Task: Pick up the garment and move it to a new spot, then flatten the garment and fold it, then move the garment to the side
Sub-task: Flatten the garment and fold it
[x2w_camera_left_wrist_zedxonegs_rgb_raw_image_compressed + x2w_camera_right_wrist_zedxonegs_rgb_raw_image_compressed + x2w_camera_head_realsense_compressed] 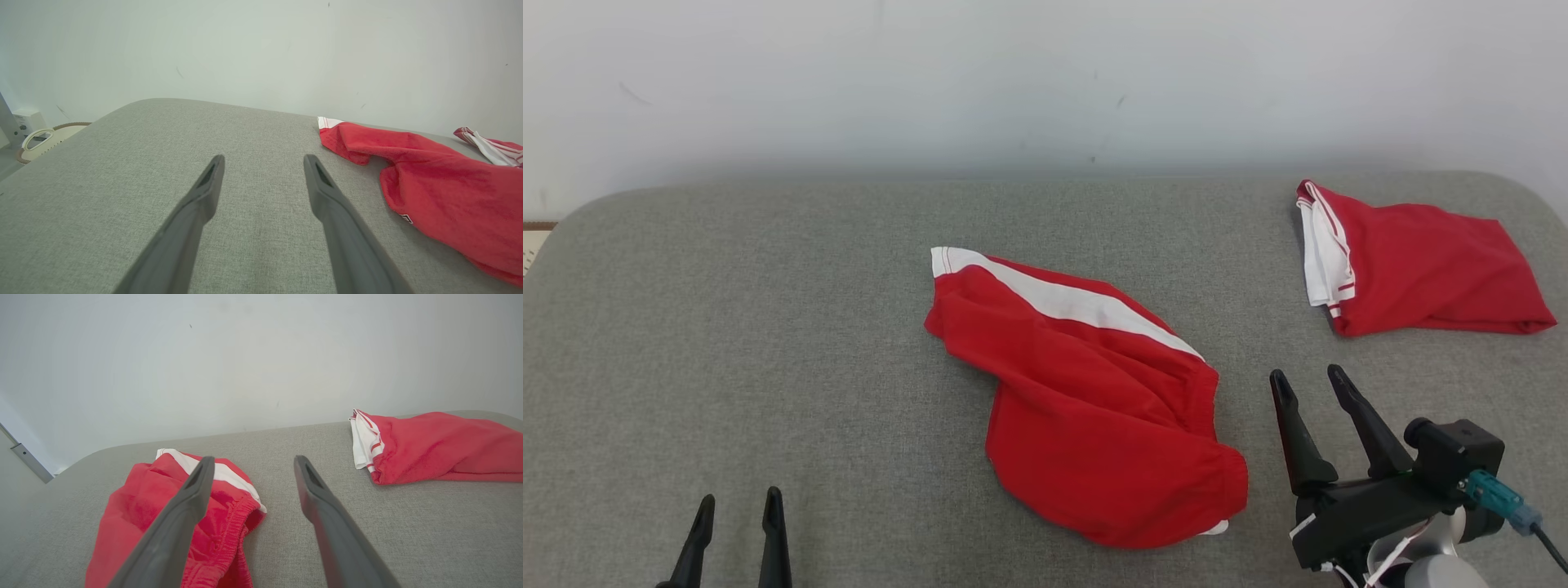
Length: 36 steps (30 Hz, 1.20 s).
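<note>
A crumpled red fabric garment with a white side stripe (1086, 392) lies near the middle of the grey woven-fabric tabletop (768, 327), running from its white-edged corner at the far left down to a gathered, elasticated edge nearest the robot. It is bunched and doubled over itself, so its full outline cannot be made out. A small white scrap (1215, 528) peeks from under its near right edge; what it belongs to is unclear.

The right gripper (1311, 380) stands just to the right of this garment, apart from it, its two dark fingers spread wide with nothing between them. In the right wrist view the gripper (253, 457) frames bare tabletop, and its left finger covers part of the garment (163, 506).

The left gripper (739, 500) sits at the lower left, well apart from the garment, cut off by the bottom edge so that just its fingertips show. The left wrist view shows this gripper (263, 157) spread wide and empty over bare cloth, with the garment (441, 183) to its right, cropped by the frame edge. A tiny label (404, 218) on it is too small to read.

A second red garment with white, red-striped trim (1429, 269) lies folded at the far right corner, well apart from the first. Behind everything rises a plain pale wall (1013, 82). Past the tabletop's left end, pale objects (34, 136) are too blurred to identify.
</note>
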Tool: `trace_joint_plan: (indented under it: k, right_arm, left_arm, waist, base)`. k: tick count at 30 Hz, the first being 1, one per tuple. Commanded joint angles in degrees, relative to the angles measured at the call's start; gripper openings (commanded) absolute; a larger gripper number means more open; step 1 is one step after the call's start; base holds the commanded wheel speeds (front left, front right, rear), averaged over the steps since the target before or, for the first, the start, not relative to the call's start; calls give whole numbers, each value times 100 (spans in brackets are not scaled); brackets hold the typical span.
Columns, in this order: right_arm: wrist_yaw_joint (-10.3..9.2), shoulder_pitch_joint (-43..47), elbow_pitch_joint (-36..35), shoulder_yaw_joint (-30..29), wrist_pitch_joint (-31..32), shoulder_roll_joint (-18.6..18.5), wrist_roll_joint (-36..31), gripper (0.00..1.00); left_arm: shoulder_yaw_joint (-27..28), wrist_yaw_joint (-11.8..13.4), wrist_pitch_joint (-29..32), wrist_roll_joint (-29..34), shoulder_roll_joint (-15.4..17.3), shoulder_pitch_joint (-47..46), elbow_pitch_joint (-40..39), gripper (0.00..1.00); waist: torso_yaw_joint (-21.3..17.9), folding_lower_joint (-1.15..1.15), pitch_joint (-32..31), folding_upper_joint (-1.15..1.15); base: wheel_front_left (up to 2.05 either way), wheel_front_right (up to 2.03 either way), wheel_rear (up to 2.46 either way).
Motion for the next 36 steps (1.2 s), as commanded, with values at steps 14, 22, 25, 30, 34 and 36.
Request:
trace_joint_plan:
  k: [14, 22, 25, 30, 34, 36]
  right_arm:
    - [-6, 210, -65, 27, -98, 280, -356, 100]
    - [-6, 14, -7, 201, -117, 364, -398, 100]
    - [-6, -44, 8, 239, -132, 387, -397, 100]
    - [-6, -141, 81, 267, -229, 458, -412, 100]
    - [-6, -216, 166, 306, -319, 512, -423, 100]
    - [-6, -242, 198, 310, -345, 532, -435, 100]
  left_arm:
    - [-386, -255, 64, 60, -35, -201, 203, 100]
    - [-860, -654, 179, 120, -70, -807, 771, 100]
    - [-928, -763, 193, 114, -51, -986, 981, 100]
    - [-1067, -947, 237, 60, -45, -1406, 1557, 100]
    - [-1188, -1083, 228, -28, -47, -1744, 2095, 100]
    - [-1250, -1116, 237, -42, -42, -1856, 2280, 100]
  waist:
    - [-104, 0, -99, 0]
    - [-454, 0, 137, 0]
    - [-583, 0, 227, 0]
    - [-866, 0, 413, 0]
    - [-1086, 0, 544, 0]
    - [-1148, 0, 580, 0]
  base:
    - [0, 0, 0]
    - [0, 0, 0]
    - [0, 0, 0]
    - [0, 0, 0]
    - [0, 0, 0]
    - [0, 0, 0]
